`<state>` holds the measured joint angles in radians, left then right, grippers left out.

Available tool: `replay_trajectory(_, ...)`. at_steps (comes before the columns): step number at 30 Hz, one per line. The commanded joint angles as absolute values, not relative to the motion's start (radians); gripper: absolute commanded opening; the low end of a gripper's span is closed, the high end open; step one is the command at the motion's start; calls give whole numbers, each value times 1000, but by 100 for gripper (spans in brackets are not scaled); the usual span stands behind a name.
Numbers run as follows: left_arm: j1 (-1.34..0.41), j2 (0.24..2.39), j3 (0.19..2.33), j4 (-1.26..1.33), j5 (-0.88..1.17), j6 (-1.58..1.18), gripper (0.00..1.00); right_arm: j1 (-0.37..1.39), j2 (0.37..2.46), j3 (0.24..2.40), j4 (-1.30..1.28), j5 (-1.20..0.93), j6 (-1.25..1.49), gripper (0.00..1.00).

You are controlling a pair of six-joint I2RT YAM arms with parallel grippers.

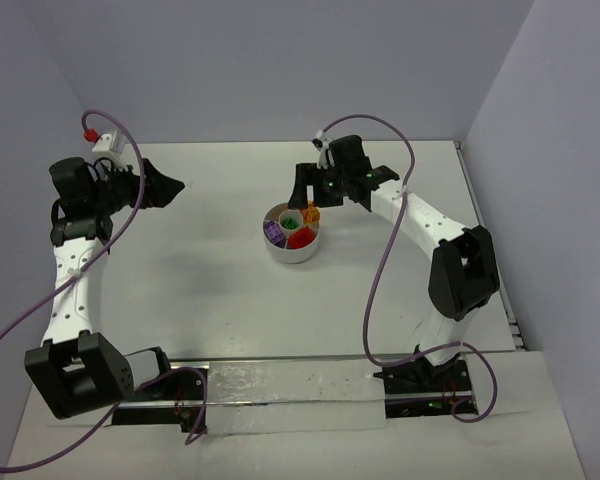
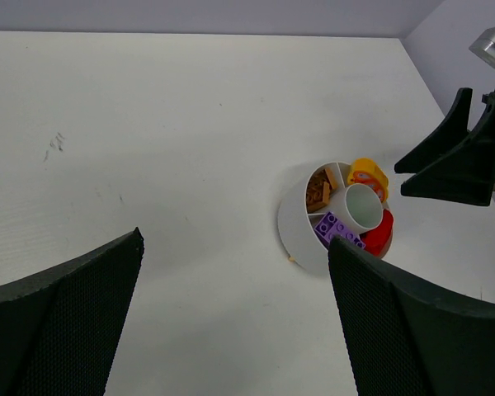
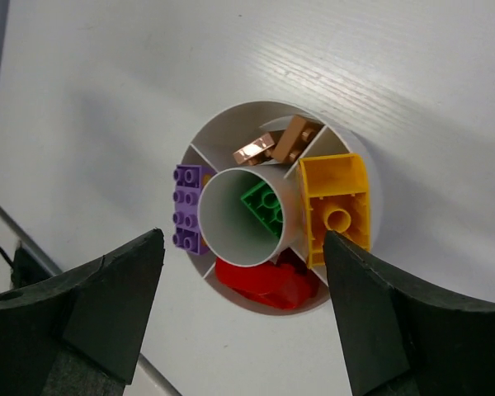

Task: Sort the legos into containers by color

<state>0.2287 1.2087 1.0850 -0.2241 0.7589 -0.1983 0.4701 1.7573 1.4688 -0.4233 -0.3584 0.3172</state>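
R. gripper (image 3: 242, 247), fingers apart, over low white round plastic dish (image 3: 219, 219); wedges hold purple, yellow, red, brown-orange plastic bricks (image 3: 187, 208); green brick (image 3: 264, 208) in ctr well. L. gripper (image 2: 235, 239) wide apart.

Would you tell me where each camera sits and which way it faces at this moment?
Top external: above and behind the bases, looking down on the table; left gripper and right gripper show, the right over the dish.
Left wrist: at the table's left, facing across it at the dish; own open fingers below.
Right wrist: above the dish, facing down; own open fingers at the bottom.
Shared: all three show the dish.
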Motion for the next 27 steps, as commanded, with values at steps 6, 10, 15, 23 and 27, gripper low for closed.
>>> replay_trajectory(6, 224, 1197, 1141, -222, 745, -165, 99, 458, 1704, 1496, -416, -459, 309, 84)
replay_trajectory(10, 217, 1206, 1149, -236, 731, -152, 99, 455, 1680, 1499, -419, -445, 291, 84)
replay_trajectory(15, 186, 1212, 1158, -282, 664, -98, 99, 437, 1621, 1526, -442, -398, 258, 89)
replay_trajectory(23, 2, 1291, 1215, -462, 352, 59, 99, 296, 1389, 1393, -479, -212, 151, 100)
replay_trajectory(27, -18, 1291, 1186, -448, 331, 51, 99, 188, 1266, 1271, -497, -154, 84, 100)
